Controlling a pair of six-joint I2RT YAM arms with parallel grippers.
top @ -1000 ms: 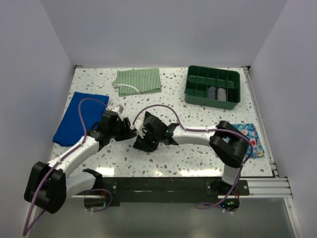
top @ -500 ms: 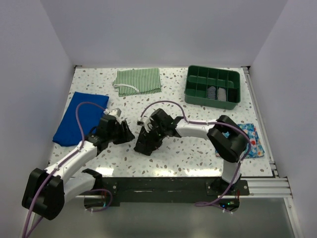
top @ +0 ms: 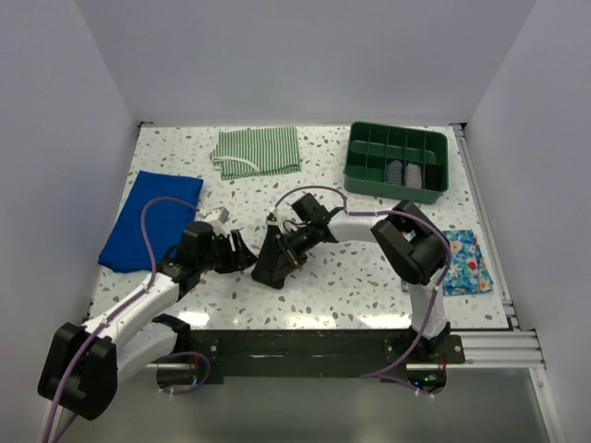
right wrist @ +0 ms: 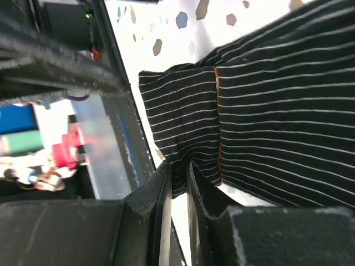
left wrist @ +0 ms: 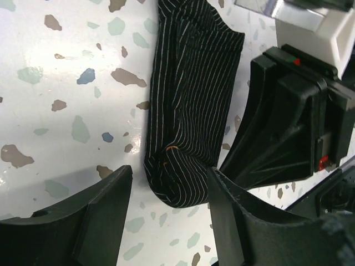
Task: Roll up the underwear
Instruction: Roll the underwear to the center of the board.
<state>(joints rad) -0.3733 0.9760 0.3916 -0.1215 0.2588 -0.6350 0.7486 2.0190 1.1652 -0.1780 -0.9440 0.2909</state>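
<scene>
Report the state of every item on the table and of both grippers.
underwear: folded into a narrow strip
left gripper: open around its end
right gripper: shut on its edge
green striped cloth: folded flat
blue cloth: lying flat
floral cloth: lying flat
green tray: holds two rolls

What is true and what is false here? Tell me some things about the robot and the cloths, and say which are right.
1. The right tool pinches the black striped underwear. True.
2. The left tool is shut tight. False: its fingers stand apart, with the underwear's end between them.
3. The green tray is empty. False: two small striped rolls lie in it.
4. The green striped cloth lies near the far edge of the table. True.
5. The plain blue cloth lies in the tray. False: it lies on the table, on the left.
</scene>
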